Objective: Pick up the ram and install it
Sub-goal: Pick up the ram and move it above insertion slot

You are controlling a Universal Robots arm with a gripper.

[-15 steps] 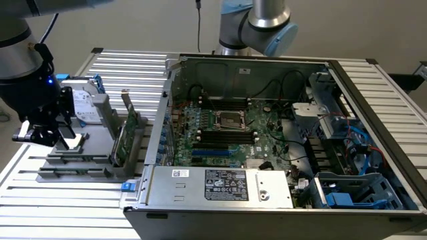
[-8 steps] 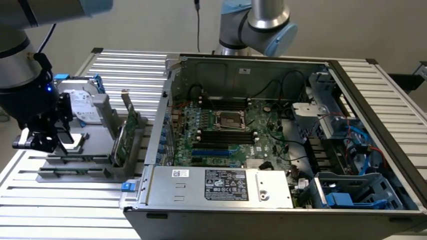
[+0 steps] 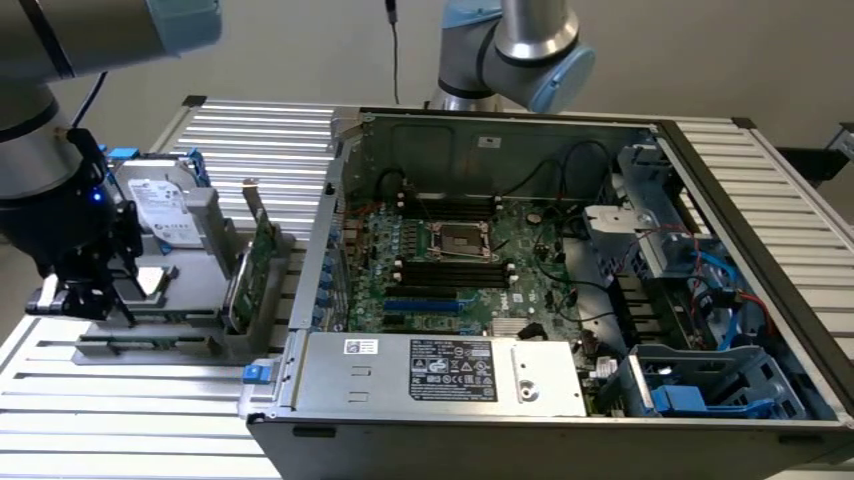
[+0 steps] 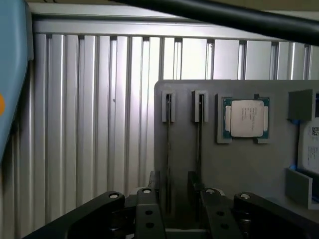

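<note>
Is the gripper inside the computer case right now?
No, the gripper hangs over the gray parts tray on the exterior view's left, outside the computer case.

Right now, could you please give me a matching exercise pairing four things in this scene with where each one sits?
1. end effector
2. processor chip
3. hard drive
4. motherboard

a. inside the open case
b. open, over the gray holder
c. flat in a holder recess
d. standing upright in the holder

Pairs: 1-b, 2-c, 3-d, 4-a
</note>
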